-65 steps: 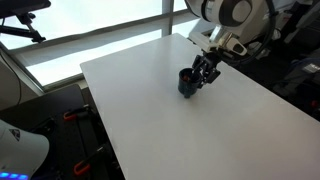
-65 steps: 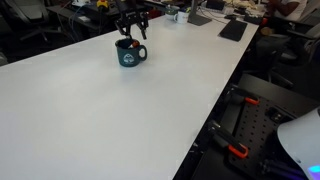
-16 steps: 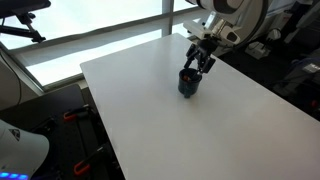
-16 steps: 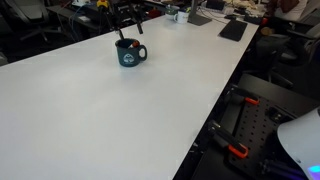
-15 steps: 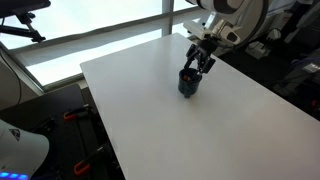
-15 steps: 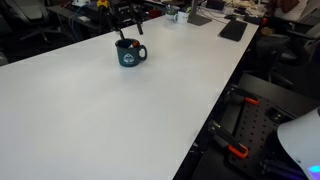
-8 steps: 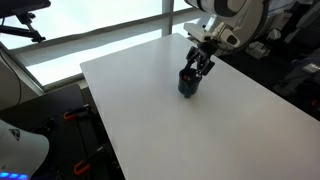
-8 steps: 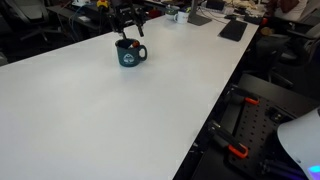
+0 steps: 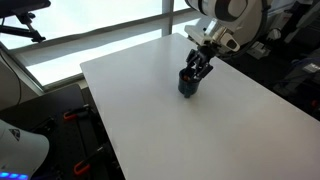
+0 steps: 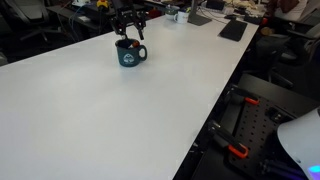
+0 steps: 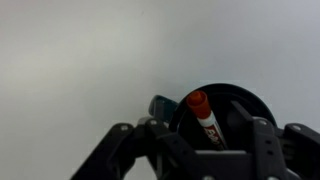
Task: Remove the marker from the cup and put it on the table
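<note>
**One marker upright in the cup, jaws spread around it**

Closest to us, in the wrist view, the gripper [image 11: 205, 138] comes in from the bottom edge, its dark fingers [image 11: 120, 142] blurred and set wide apart. We read the jaws as released. One stands on each side of the marker [image 11: 203, 116], and neither touches it as far as we can tell. The marker leans slightly, red cap uppermost, with its lower end inside the cup [image 11: 243, 100], whose dark round rim sits just behind the fingers. A teal patch [image 11: 160, 104] shows at the rim's left side (too blurred for us to say what it is). Behind all this lies the pale table [image 11: 80, 60].

In both exterior views the cup stands upright on the white table, toward its far end, with broad bare surface in front of it. In an exterior view its handle [image 10: 144, 55] juts out to one side. The gripper hangs directly above the cup's mouth, fingertips pointing down near the rim. Farther back in an exterior view, the white arm [image 9: 228, 12] rises from the gripper, and a window [image 9: 100, 30] runs beyond the table's far edge.
</note>
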### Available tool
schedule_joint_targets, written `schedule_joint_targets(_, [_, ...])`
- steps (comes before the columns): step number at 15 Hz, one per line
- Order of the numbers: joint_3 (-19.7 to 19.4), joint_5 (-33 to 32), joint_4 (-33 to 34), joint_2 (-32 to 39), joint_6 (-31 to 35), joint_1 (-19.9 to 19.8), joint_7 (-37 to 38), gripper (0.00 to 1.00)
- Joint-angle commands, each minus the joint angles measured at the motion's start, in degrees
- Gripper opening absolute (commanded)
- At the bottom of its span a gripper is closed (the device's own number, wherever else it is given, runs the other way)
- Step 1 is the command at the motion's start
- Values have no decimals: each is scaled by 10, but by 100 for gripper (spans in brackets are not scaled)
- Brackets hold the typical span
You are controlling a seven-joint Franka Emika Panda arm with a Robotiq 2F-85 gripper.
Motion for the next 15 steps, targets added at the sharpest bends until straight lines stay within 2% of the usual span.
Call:
schedule_joint_targets(1, [1,14,12,5,-20,-5,2,68])
schedule_joint_targets(3, [1,16,12,6,-21,-6,2,69])
schedule_joint_targets(6, [1,18,10,6,-20,-8,1,64])
schedule_joint_targets(8, [1,19,10,6,-20,-9,1,39])
schedule_joint_targets(9, [1,20,10,6,-20,-10,1,38])
schedule_joint_targets(12, [1,21,10,7,-20,-11,1,14])
schedule_joint_targets(14, [1,24,12,7,-27,-13,2,2])
schedule_joint_targets(15, [1,26,12,7,-29,-13,2,6])
